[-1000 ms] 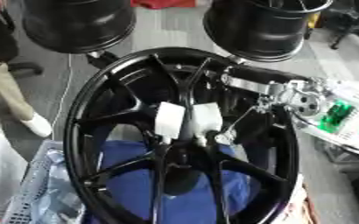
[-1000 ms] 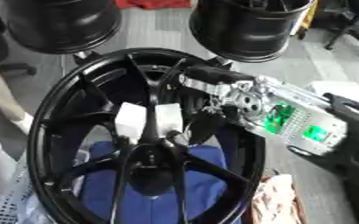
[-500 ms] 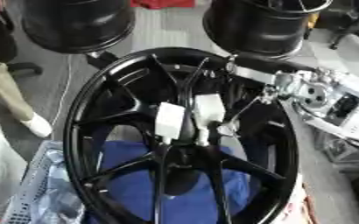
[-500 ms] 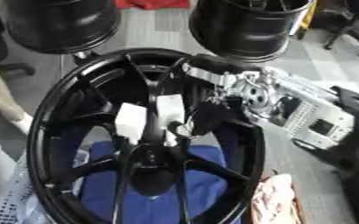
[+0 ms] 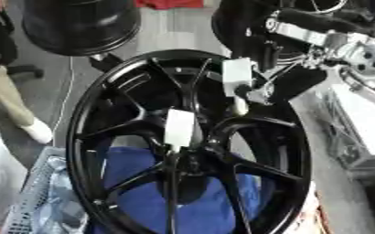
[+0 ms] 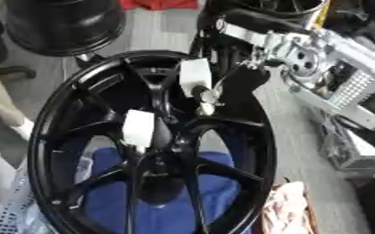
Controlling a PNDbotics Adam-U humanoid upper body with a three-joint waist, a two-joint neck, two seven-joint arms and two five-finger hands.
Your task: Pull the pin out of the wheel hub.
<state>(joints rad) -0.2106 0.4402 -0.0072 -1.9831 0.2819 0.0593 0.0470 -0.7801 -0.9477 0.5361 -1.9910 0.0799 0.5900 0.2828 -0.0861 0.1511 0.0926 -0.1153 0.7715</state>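
The right hand (image 5: 291,82) comes in from the upper right, its dark fingers curled down around a white-tagged pin (image 5: 237,77), which it holds just beside the upper rim of the wheel. The pin's pale shaft hangs below the hand, and its lower tip seems to sit free of the black spokes, though the blur makes it hard to say whether it has fully cleared the metal. Below and to the left of the hand, a second white tag (image 5: 179,128) stays seated near the hub at the centre of the black wheel hub (image 5: 103,96), which stands tilted over a blue cloth (image 5: 142,183). Further from the hand, at the lower left, a pale mesh basket (image 5: 30,196) shows beside the rim. The left hand shows in neither view.

Judging from this, the pull is in its closing part: the pin looks drawn away from the centre and lifted toward the rim. The next move would call for carrying it clear along its own line, without snagging a spoke, then setting it aside.
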